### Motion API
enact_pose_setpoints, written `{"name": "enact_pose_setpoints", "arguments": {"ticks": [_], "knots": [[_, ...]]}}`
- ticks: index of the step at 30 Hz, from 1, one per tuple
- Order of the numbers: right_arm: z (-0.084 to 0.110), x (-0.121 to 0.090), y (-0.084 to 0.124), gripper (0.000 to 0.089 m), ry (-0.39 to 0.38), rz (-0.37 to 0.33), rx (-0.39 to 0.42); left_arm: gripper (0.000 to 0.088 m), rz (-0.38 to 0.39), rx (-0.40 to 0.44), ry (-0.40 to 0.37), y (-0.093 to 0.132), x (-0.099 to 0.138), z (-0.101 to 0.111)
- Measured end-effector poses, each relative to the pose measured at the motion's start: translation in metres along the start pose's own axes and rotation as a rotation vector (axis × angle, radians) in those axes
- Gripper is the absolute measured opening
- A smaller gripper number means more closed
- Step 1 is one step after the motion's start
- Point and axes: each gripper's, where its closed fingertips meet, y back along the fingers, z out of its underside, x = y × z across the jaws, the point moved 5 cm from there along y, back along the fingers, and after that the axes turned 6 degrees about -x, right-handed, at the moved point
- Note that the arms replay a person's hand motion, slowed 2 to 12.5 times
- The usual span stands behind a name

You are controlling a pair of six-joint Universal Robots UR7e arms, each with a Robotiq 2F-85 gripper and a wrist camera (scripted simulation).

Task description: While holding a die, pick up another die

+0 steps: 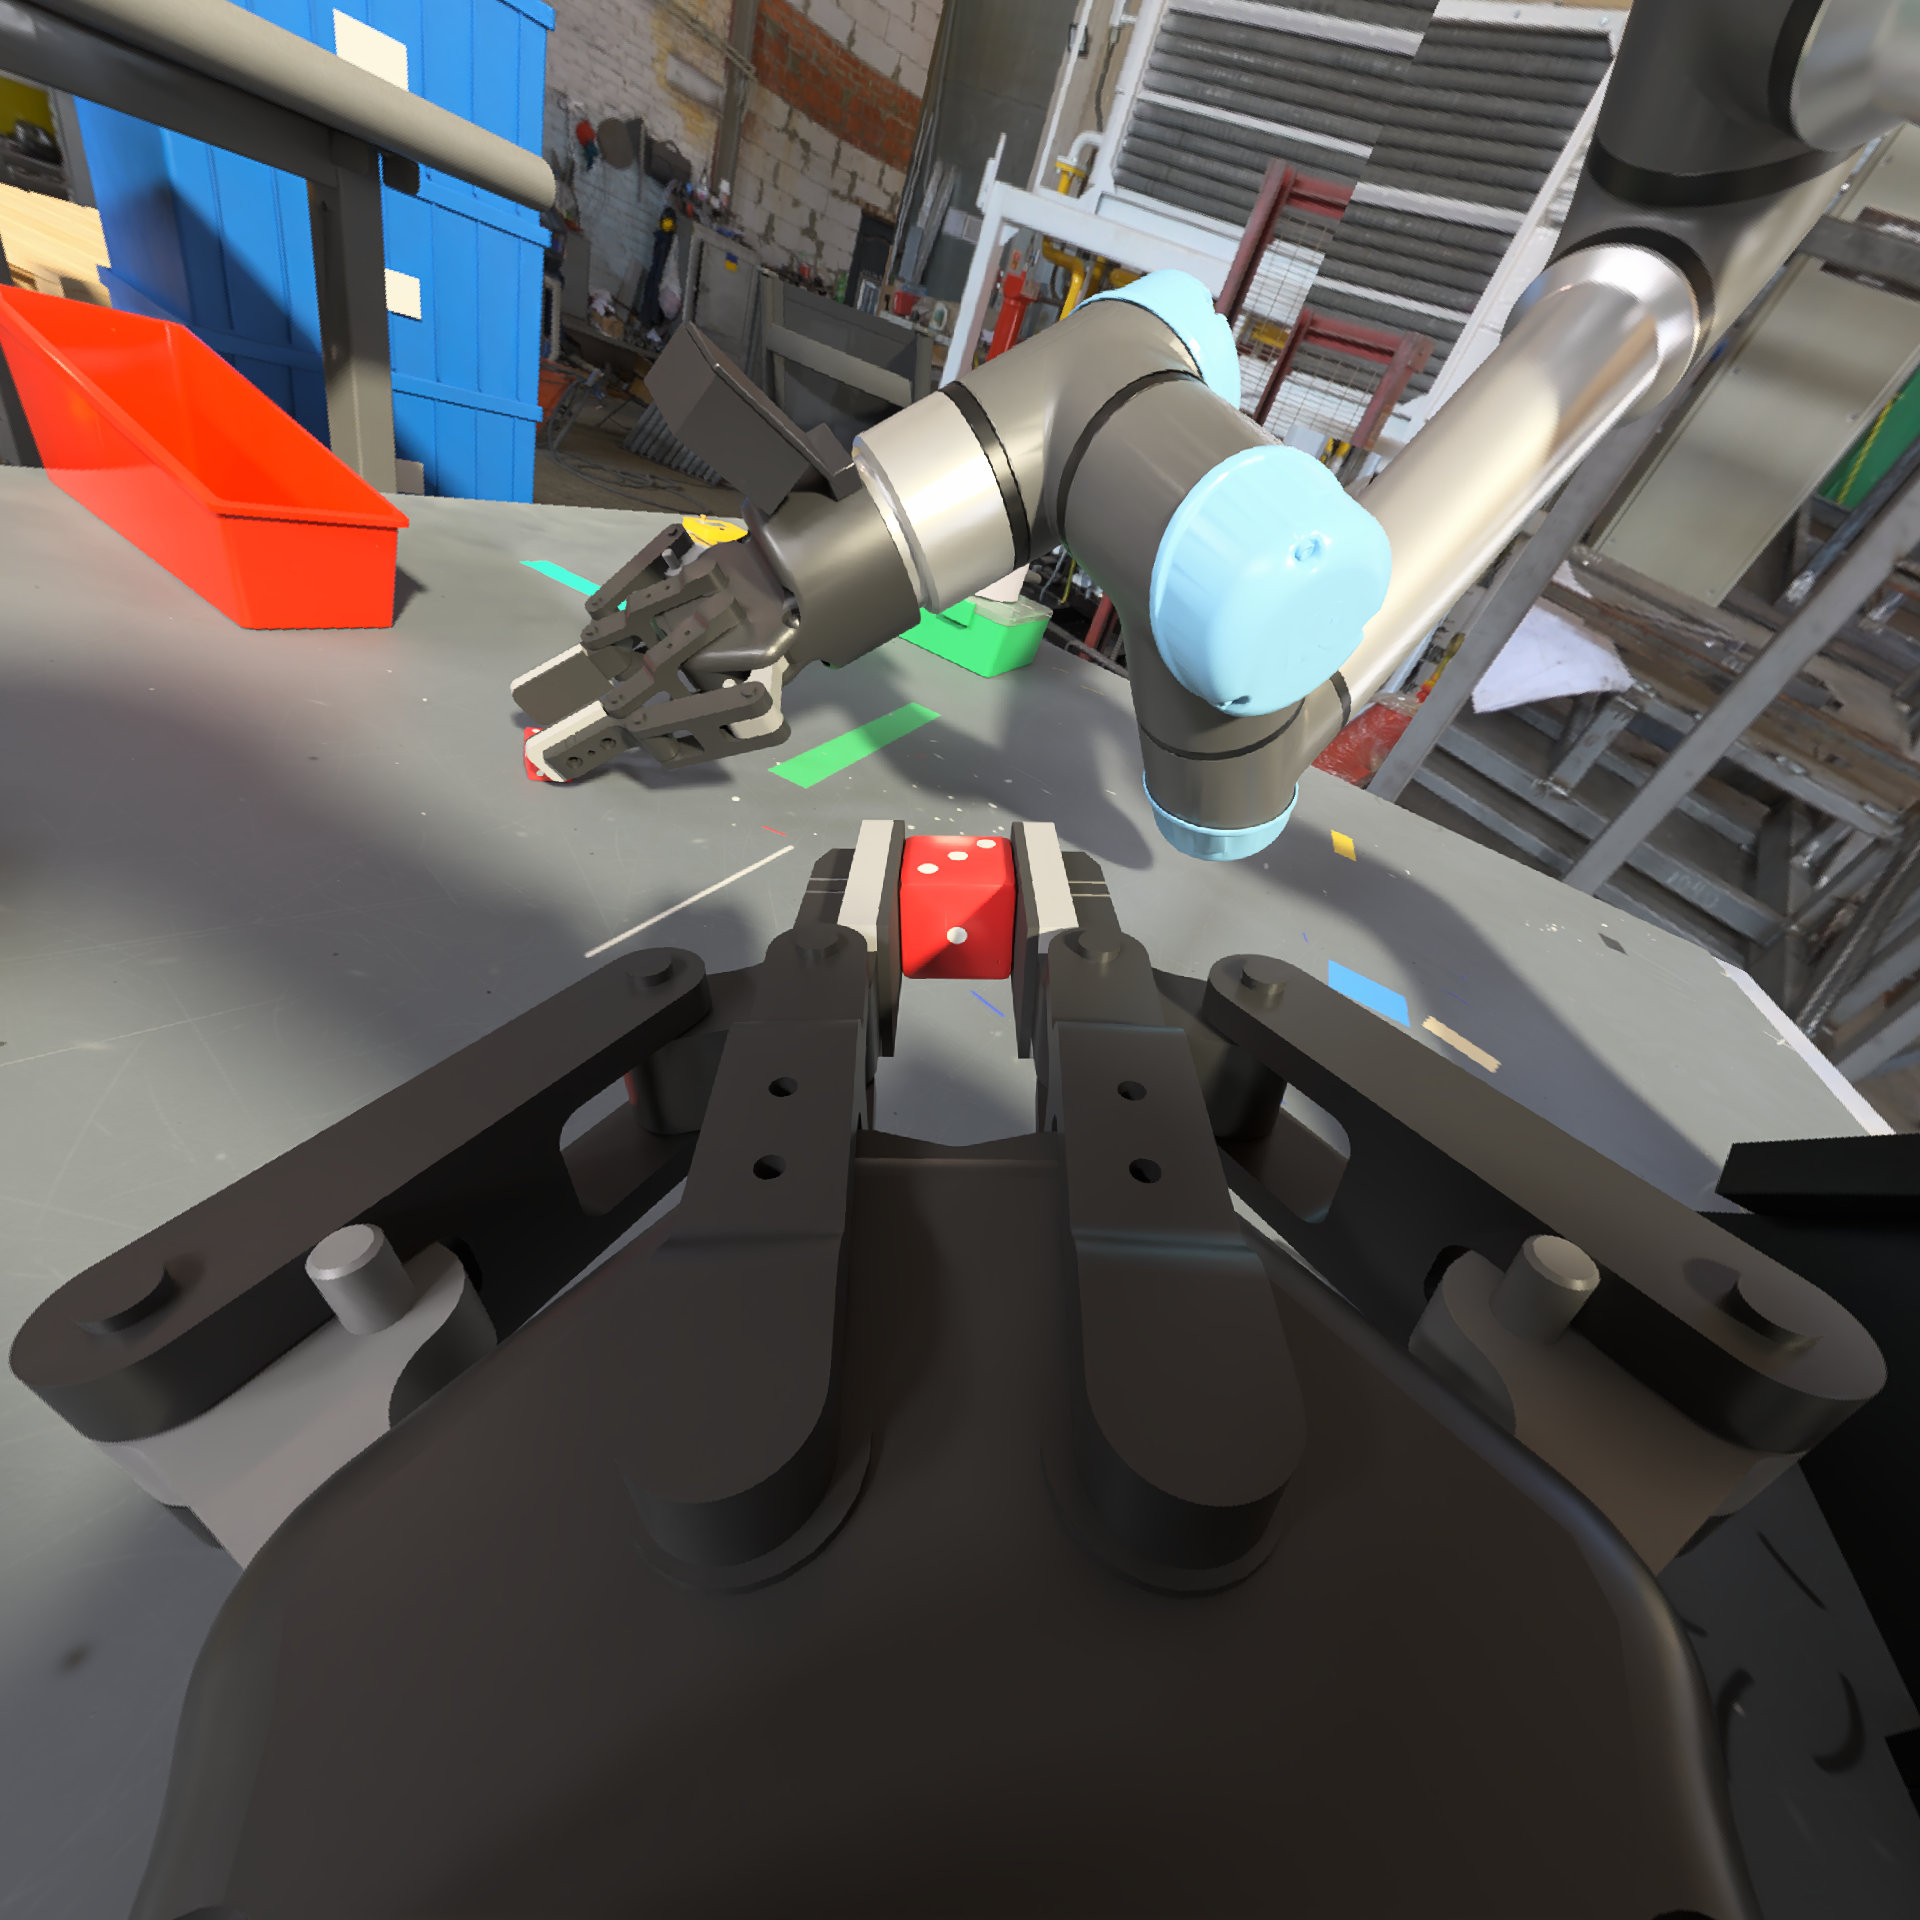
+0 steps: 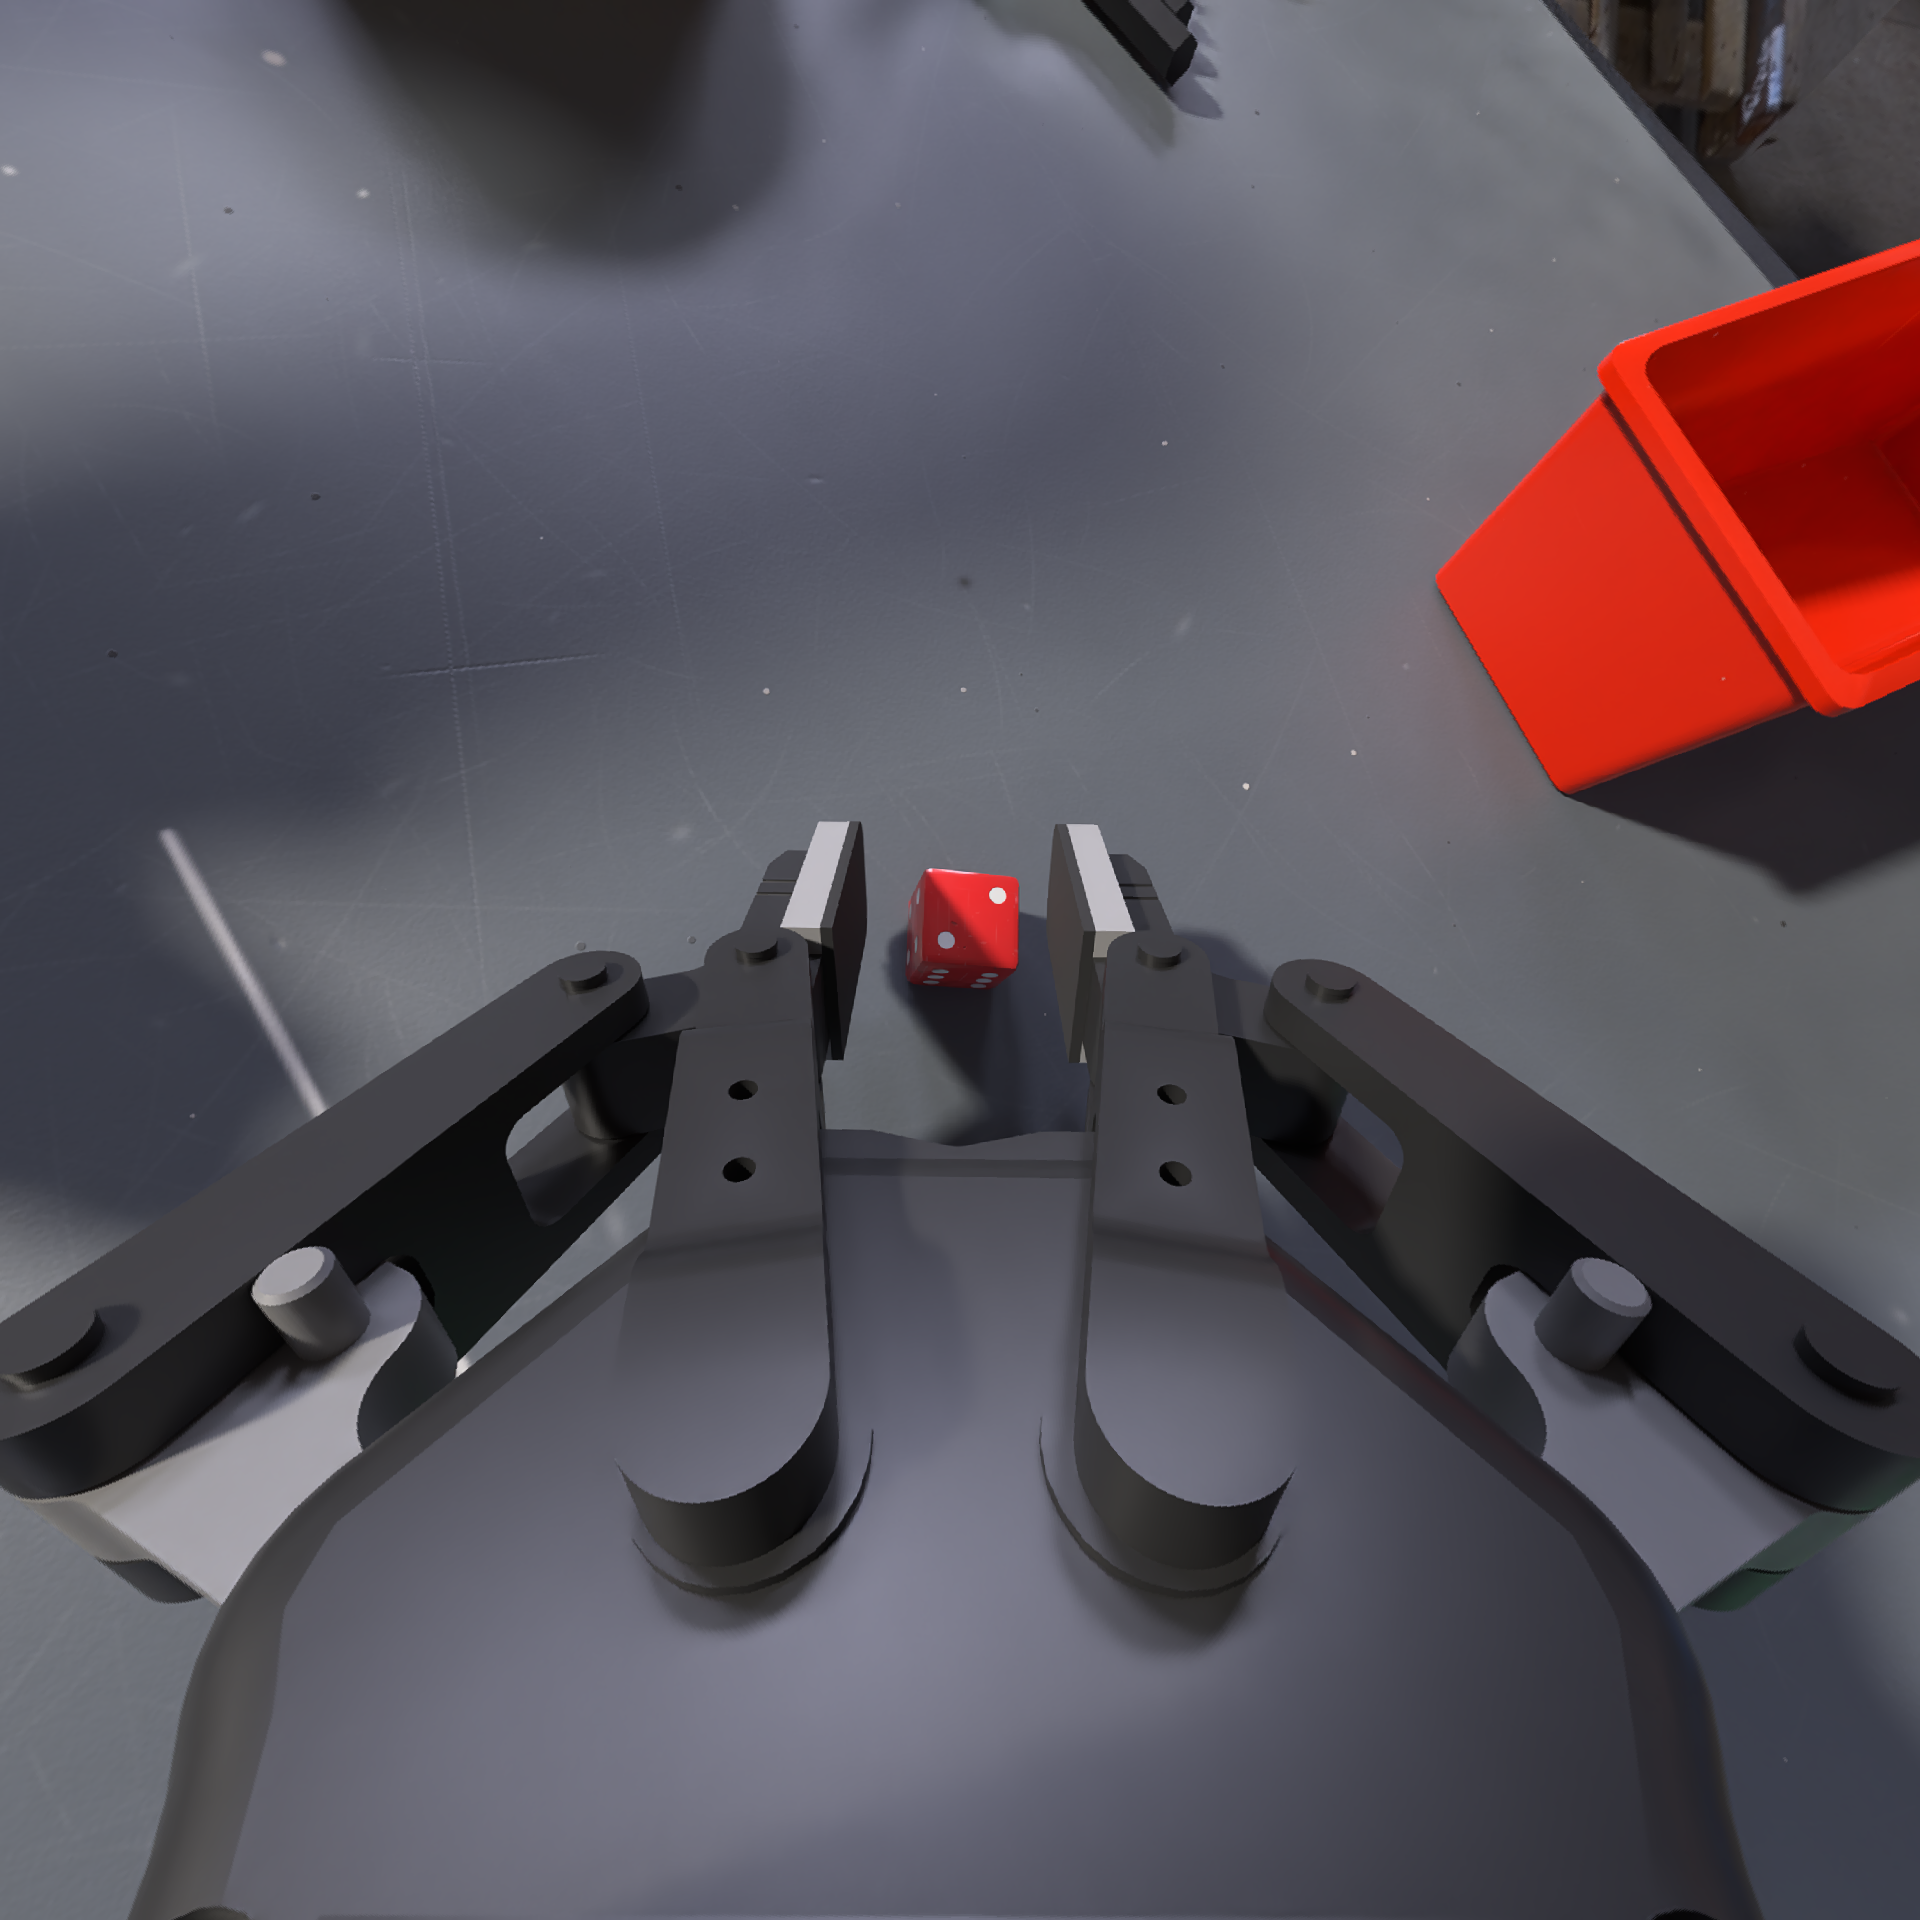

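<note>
My left gripper (image 1: 956, 844) is shut on a red die (image 1: 956, 914) with white pips, pinched between both pads over the grey table (image 1: 312, 935). A second red die (image 2: 961, 930) rests on the table between the fingers of my right gripper (image 2: 956, 836). That gripper is open, with a gap on each side of the die. In the left wrist view the right gripper (image 1: 561, 727) reaches down to the table farther off, and a corner of the second die (image 1: 534, 756) shows under its fingertips.
A red bin (image 1: 208, 468) stands at the table's far left; it is at the right in the right wrist view (image 2: 1714, 540). A green bin (image 1: 987, 634) sits behind the right arm (image 1: 1195, 540). Coloured tape strips mark the table. The table edge runs along the right (image 1: 1787, 1039).
</note>
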Motion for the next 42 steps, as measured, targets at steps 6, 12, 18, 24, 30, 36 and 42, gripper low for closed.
{"name": "enact_pose_setpoints", "arguments": {"ticks": [6, 12, 18, 24, 30, 36, 42], "knots": [[0.0001, 0.0004, -0.0005, 0.0315, -0.01, -0.011, -0.005, 0.0179, 0.002, 0.0, 0.0, -0.0003, 0.0003, 0.0001], [0.0003, 0.001, -0.0013, 0.0311, -0.024, -0.024, -0.012, 0.0179, 0.005, -0.001, 0.0, -0.0008, 0.0007, 0.0001], [0.0008, 0.0019, -0.0025, 0.0307, -0.045, -0.045, -0.024, 0.0179, 0.008, -0.002, 0.001, -0.0013, 0.001, 0.0001], [0.0016, 0.0033, -0.0041, 0.0303, -0.077, -0.071, -0.039, 0.0179, 0.01, -0.004, 0.002, -0.002, 0.0014, 0.0003], [0.0024, 0.0052, -0.0054, 0.0259, -0.109, -0.098, -0.05, 0.0179, 0.012, -0.006, 0.002, -0.0027, 0.0017, 0.0005], [0.0025, 0.0062, -0.0062, 0.0179, -0.131, -0.126, -0.054, 0.0179, 0.014, -0.008, 0.002, -0.0034, 0.002, 0.0006], [0.0024, 0.007, -0.0066, 0.0179, -0.145, -0.144, -0.056, 0.0179, 0.016, -0.009, 0.004, -0.0042, 0.0025, 0.0008]]}}
